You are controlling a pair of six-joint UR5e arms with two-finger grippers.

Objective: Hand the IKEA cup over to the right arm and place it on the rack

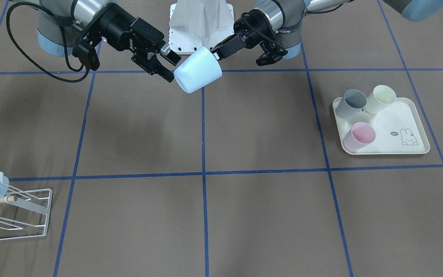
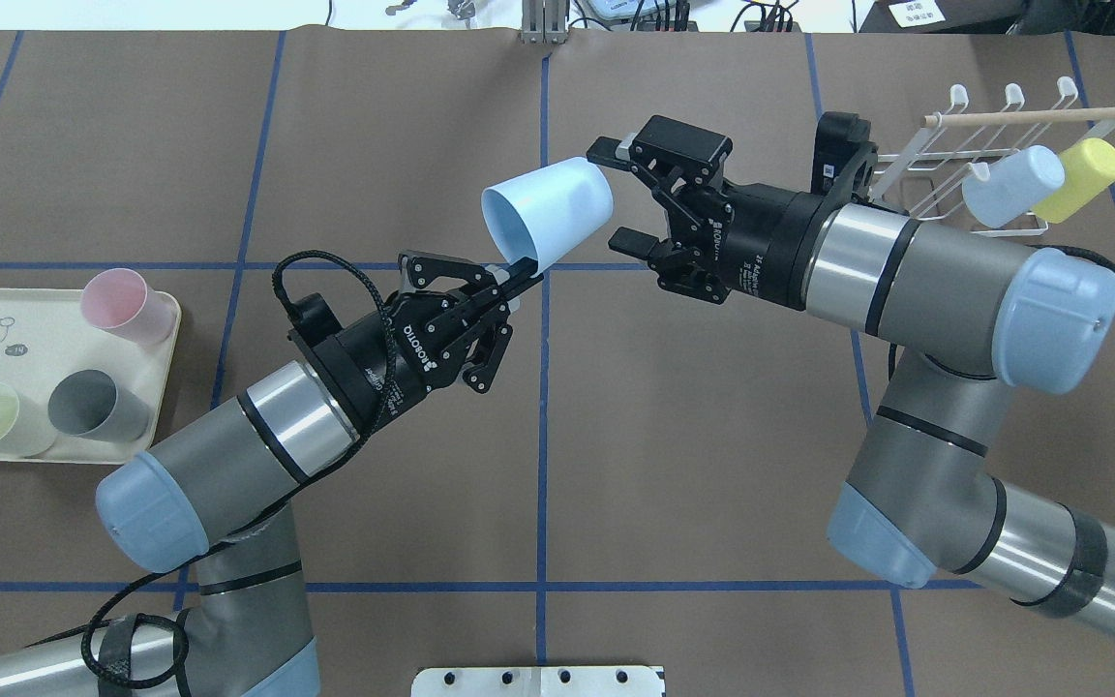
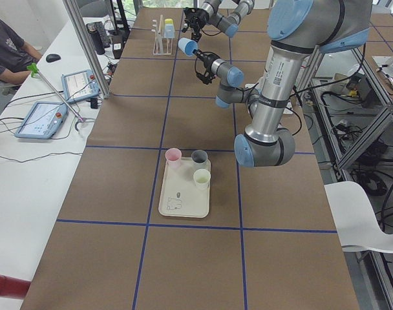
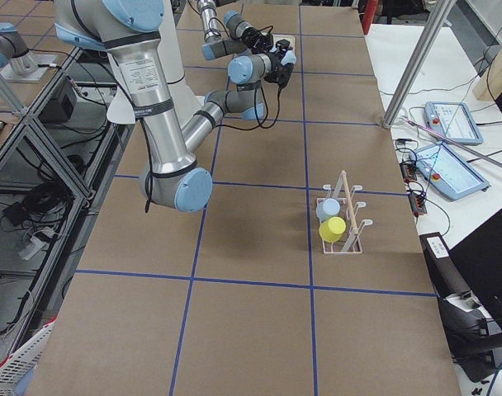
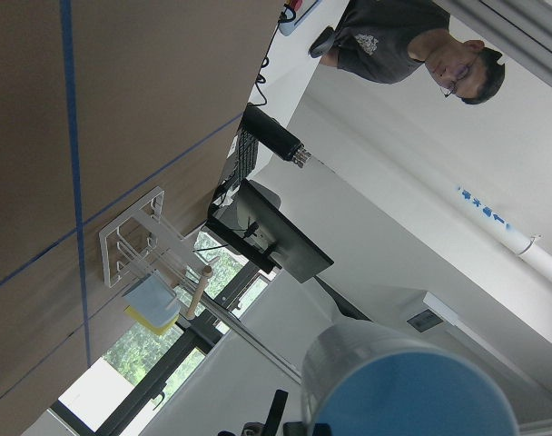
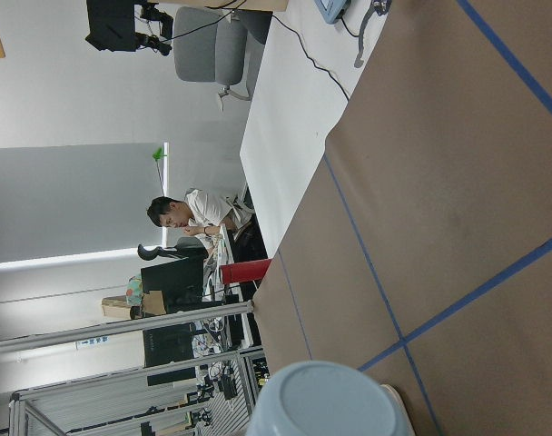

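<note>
The pale blue plastic cup [image 2: 548,208] hangs in mid-air over the table's middle, tipped on its side, and the left gripper [image 2: 519,276] has its rim pinched tight at 7 o'clock! At the cup's 3 o'clock the right gripper [image 2: 618,194] straddles the closed base with jaws spread wide, not clamped. Out at 2 o'clock stands the white wire rack [image 2: 974,136], carrying a second blue cup [image 2: 1012,184] and a yellow cup [image 2: 1080,179].

brown table [image 2: 712,436], blue tape grid; tray [image 2: 45,348] left end, rack [image 2: 993,140] right end.
</note>
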